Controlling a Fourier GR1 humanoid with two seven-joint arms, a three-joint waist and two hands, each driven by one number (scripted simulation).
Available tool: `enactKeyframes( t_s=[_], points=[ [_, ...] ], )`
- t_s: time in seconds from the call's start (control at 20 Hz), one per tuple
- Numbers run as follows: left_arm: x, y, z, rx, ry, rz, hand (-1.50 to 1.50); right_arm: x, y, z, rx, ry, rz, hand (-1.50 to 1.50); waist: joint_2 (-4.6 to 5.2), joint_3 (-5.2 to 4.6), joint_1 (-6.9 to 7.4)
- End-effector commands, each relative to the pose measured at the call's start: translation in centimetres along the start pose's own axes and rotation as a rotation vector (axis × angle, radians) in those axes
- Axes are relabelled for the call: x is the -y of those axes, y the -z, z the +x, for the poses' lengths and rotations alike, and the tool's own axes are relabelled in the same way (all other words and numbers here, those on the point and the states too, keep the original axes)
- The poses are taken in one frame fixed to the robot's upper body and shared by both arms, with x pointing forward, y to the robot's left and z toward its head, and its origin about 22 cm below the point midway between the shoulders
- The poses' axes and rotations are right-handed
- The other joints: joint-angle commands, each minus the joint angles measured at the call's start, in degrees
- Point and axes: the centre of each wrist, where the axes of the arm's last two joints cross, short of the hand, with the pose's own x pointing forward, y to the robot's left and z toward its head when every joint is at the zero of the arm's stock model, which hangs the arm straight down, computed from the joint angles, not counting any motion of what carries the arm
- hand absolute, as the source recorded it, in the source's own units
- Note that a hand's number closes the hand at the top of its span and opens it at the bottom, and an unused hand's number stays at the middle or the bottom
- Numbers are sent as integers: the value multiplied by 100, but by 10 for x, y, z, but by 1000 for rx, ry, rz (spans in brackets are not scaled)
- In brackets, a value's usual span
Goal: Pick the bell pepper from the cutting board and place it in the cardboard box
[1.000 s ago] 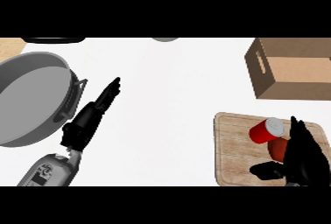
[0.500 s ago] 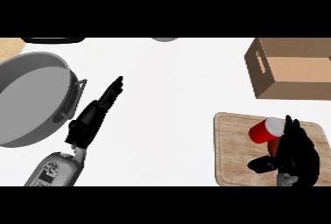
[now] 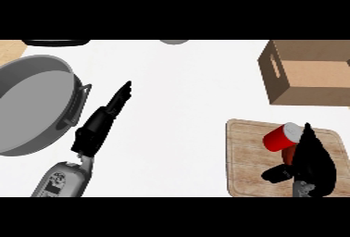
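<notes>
A red can lies on the wooden cutting board (image 3: 247, 157) at the lower right, its pale end turned toward the far right. My right hand (image 3: 313, 163) stands over the board against the pepper's right side. Its fingers are straight and point away from me, and its thumb (image 3: 276, 173) sticks out to the left just below the pepper. The hand hides the pepper's near right part. The open cardboard box (image 3: 311, 74) sits beyond the board at the upper right. My left hand (image 3: 101, 124) rests open at the left, fingers straight.
A large grey pan (image 3: 31, 109) fills the left side, its handle right beside my left hand. A dark object (image 3: 54, 42) and a grey round one (image 3: 175, 41) peek in at the counter's far edge. White counter lies between the two hands.
My right hand has edged slightly left toward the pepper and its thumb has come up closer beneath it. The pepper, the box and my left hand have stayed put.
</notes>
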Motion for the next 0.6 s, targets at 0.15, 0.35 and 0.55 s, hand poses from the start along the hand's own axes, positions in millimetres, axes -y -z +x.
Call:
enactKeyframes(
  t_s=[0.15, 0.35, 0.55],
  points=[
    [-3, 10, 5, -9, 9, 9, 0, -12, 4, -19, -40, -24, 34, -150, 15, 21, -12],
    [-19, -11, -10, -9, 10, 21, 0, -25, 12, -9, -49, -40, 54, -150, 17, 21, 12],
    [-3, -1, -5, 13, 3, 0, 0, -34, 35, -15, -83, -95, 37, -150, 25, 22, 19]
  ],
)
